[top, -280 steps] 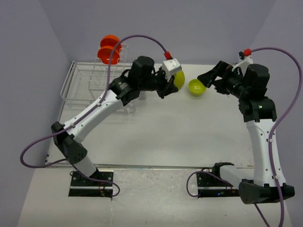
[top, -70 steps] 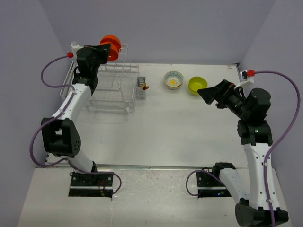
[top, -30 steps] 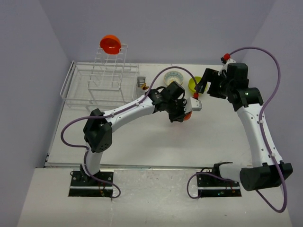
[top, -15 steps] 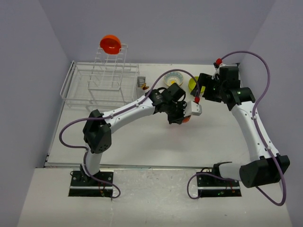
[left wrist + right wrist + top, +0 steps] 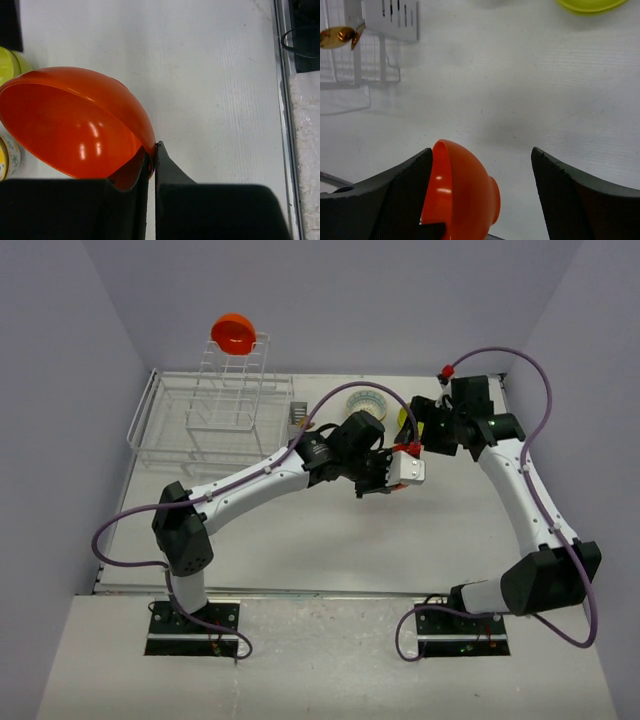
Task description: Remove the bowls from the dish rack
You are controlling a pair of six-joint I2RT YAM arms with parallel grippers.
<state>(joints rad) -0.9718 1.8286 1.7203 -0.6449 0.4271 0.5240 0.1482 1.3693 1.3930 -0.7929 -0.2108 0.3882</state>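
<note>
My left gripper (image 5: 385, 480) is shut on the rim of an orange-red bowl (image 5: 75, 125) and holds it tilted above the table's middle. In the top view the wrist camera hides that bowl. My right gripper (image 5: 420, 430) is open, and its fingers straddle the same bowl (image 5: 465, 195) without closing on it. A second orange-red bowl (image 5: 233, 333) sits on top of the tall tier of the dish rack (image 5: 200, 430). The patterned bowl (image 5: 365, 402) and the lime-green bowl (image 5: 590, 4) stand on the table at the back.
The grey cutlery holder (image 5: 298, 418) with a spoon (image 5: 337, 36) is at the rack's right end, left of the bowls. The table's metal front edge (image 5: 280, 100) lies beyond the held bowl in the left wrist view.
The left arm took an orange-red bowl from the rack's tall tier and carried it to the table's middle. The right arm has swung left and down until its open fingers flank the bowl.
</note>
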